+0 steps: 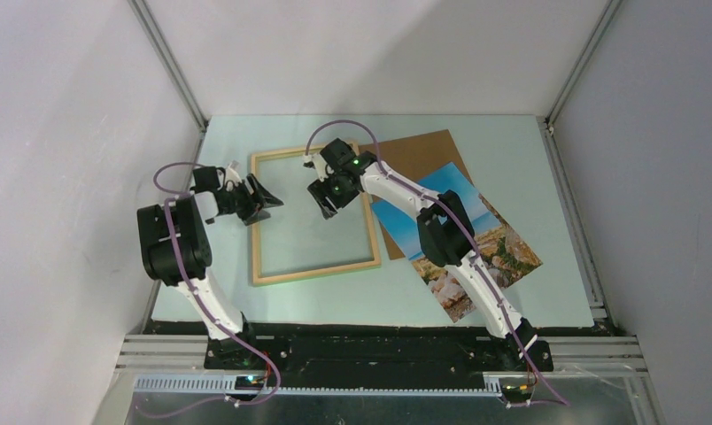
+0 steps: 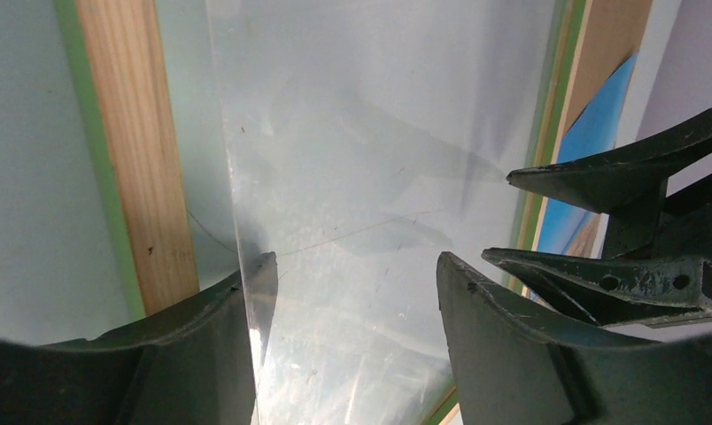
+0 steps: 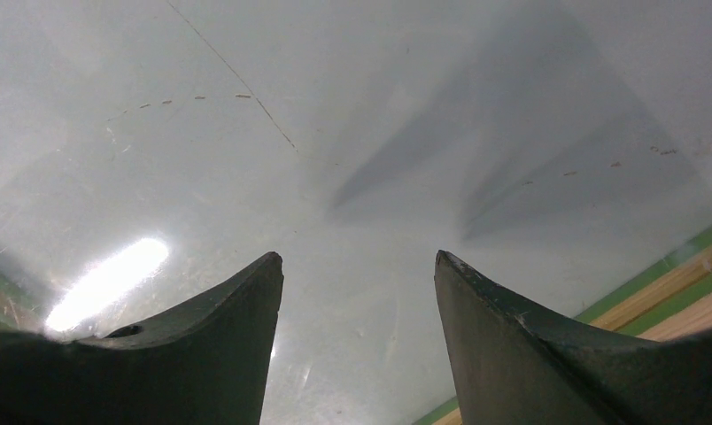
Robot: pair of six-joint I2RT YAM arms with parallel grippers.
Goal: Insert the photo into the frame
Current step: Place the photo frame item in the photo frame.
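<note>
Two grippers: you have both over the frame (image 1: 317, 271), their tips facing each other across its upper half, near but apart.
Left gripper (image 1: 266, 202): jaws stand apart above the frame's left rail. You can see nothing clamped, though the edge of the clear pane (image 2: 361, 133) runs right past the tip of one finger (image 2: 246, 301).
Right gripper (image 1: 324, 204): jaws stand apart and empty. The clear pane spreads beneath the gap between them, and the frame's green-edged rail lies off to one side.
Frame: flat on the pale table (image 1: 512, 142), bare wood up, under both sets of jaws.
Photo (image 1: 503, 248): picture side up and outside the frame, well behind the right jaws and partly under your right arm; no finger touches it.
Backing board (image 1: 419, 150): brown, just beside the frame and behind the right jaws, its near part under the photo.
</note>
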